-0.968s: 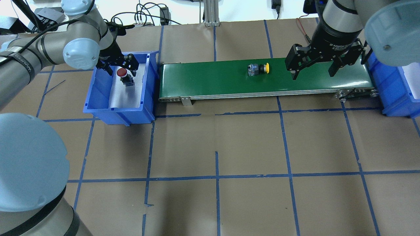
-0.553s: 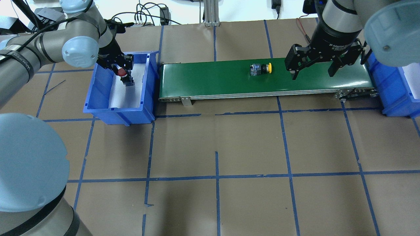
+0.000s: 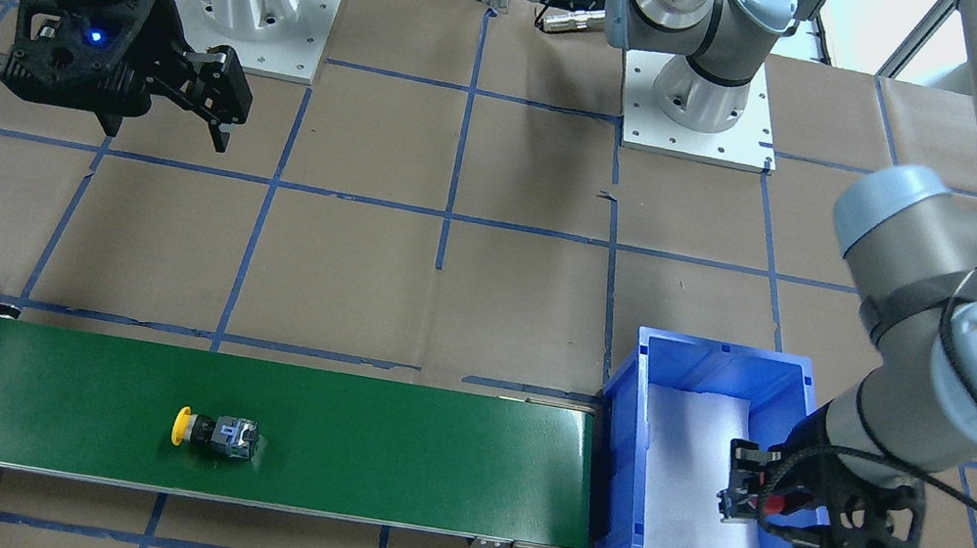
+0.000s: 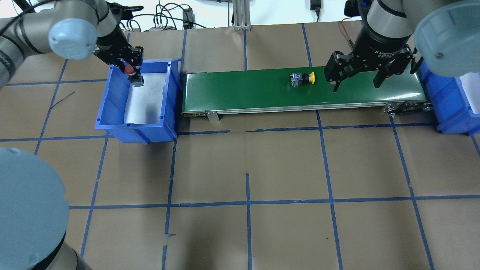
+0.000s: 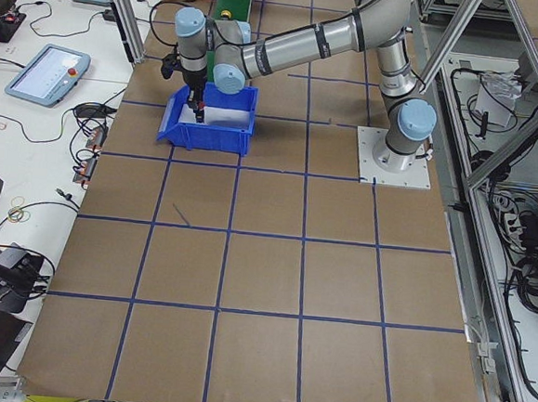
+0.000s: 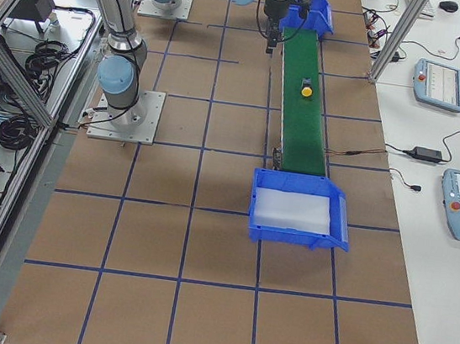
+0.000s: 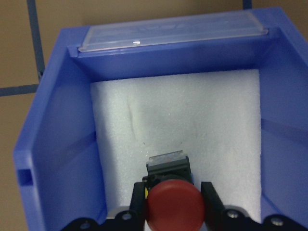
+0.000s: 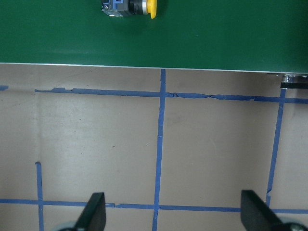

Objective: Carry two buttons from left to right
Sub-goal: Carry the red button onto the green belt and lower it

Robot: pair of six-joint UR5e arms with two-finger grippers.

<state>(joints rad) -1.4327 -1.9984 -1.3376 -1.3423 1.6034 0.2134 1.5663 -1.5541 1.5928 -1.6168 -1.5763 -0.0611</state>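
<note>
The left gripper (image 4: 129,69) is clamped on the red button (image 4: 129,69), one finger on each side of the neck just under the cap. In the left wrist view the round red cap (image 7: 174,210) faces the camera and the black-grey body runs away from it toward the white foam (image 7: 192,110). The button's long axis therefore follows the gripper's own line, cap up and body down. It hangs over the 12 o'clock end of the left blue bin (image 4: 112,112) in the overhead view and looks clear of the foam, with its shadow lying apart from it.

The right gripper (image 4: 356,84) is spread wide and holds nothing. It hovers over the bare table on the 6 o'clock side of the green belt (image 4: 243,90).

There are two buttons, one red and one yellow. There are also two grippers, one belt and two blue bins, the second bin (image 4: 450,108) being at the belt's 3 o'clock end.

The yellow button (image 4: 302,79) lies on its side on the belt, past the middle toward 3 o'clock and nearer the 12 o'clock edge. Its long axis runs along the belt. The yellow cap points to 3 o'clock and the blue-grey rear points to 9 o'clock.

White lettering rings the right gripper's collar, too small to read surely.
</note>
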